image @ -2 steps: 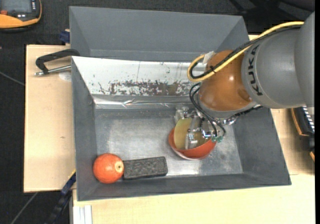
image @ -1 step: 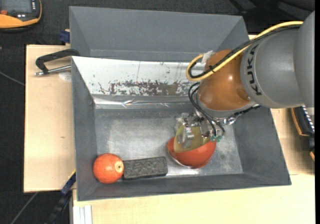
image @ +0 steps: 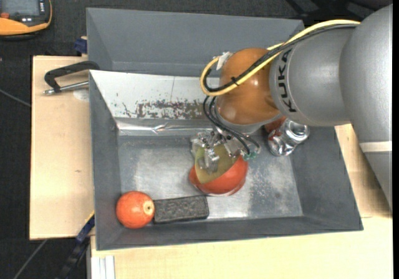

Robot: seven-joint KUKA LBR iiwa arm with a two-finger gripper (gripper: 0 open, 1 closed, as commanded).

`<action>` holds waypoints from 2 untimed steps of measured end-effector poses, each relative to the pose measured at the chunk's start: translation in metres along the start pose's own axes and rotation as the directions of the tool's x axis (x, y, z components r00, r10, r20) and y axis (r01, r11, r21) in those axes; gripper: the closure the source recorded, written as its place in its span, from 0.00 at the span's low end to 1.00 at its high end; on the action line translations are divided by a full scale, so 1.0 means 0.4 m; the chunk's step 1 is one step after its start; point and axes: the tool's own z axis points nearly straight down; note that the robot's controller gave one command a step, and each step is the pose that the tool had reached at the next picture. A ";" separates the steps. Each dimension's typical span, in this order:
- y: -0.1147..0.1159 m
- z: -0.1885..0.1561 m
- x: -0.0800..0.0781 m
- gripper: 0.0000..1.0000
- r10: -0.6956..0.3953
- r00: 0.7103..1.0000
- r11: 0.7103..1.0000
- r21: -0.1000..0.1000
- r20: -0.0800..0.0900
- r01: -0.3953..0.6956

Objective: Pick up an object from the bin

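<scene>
**A:** Where is the gripper (image: 211, 154)?

**B:** Low over the middle of the grey bin (image: 156, 38), just below the arm's orange cover (image: 246, 88). It sits directly over a red rounded object (image: 225, 179), overlapping that object's far-left upper part.

**A:** Wide, narrow, or gripping?

**B:** I can't tell. Its metal parts crowd together against the red surface, and it isn't clear whether anything is pinched.

**A:** Where does the red object lie?

**B:** On the bin floor, about the middle and a little toward the near wall. Its near and right sides show from under the gripper.

**A:** Anything close by?

**B:** A dark grey block (image: 181, 208) lies to its near left, apart from it. An orange-red fruit (image: 134, 209) touches the block's left end. A crushed metal can (image: 287, 137) lies to the right, by the arm.
</scene>
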 end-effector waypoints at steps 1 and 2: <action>0.016 -0.030 0.025 1.00 0.286 0.958 0.958 -0.001 0.004 -0.286; 0.016 -0.028 0.026 0.00 0.286 0.958 0.958 0.000 0.003 -0.286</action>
